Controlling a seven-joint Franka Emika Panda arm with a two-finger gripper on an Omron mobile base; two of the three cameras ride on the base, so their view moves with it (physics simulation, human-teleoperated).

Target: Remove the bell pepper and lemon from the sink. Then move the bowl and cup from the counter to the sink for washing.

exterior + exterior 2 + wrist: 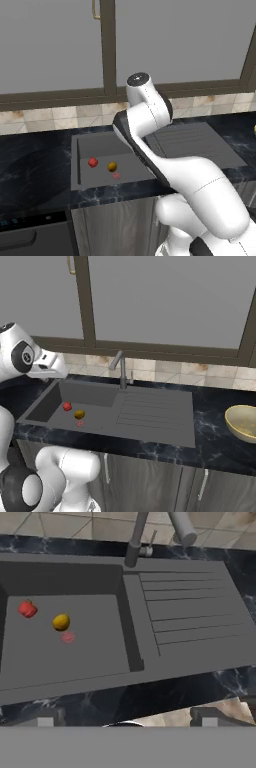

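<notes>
- Gripper (127, 714) hangs high over the front edge of the counter (165, 694), fingers spread wide, nothing between them.
- Sink (195, 642): basin on the left, ribbed drainboard on the right, faucet (136, 537) at the back edge.
- Bell pepper (27, 609) sits on the basin floor near the left wall; lemon (61, 622) just beside it toward the middle, apart, not touching. Drain spot (68, 637) just in front of the lemon; flat, don't mistake it for fruit.
- Handling, my read: both fruits light, firm, rounded, so they'll roll if nudged. Pepper skin is smooth and lumpy; pinch across its widest part, straight down, centred. Lemon is oval; close across the short axis, not end to end.
- Left wall sits close to the pepper; set the fingers front-to-back so neither clips the wall.
- Bowl (243, 422) rests on the counter at the right end, well apart from the sink. Looks rigid, glossy, too wide to span; take it at the rim, one finger inside, one outside. Expect slip.
- Cup: can't place it from these views.
</notes>
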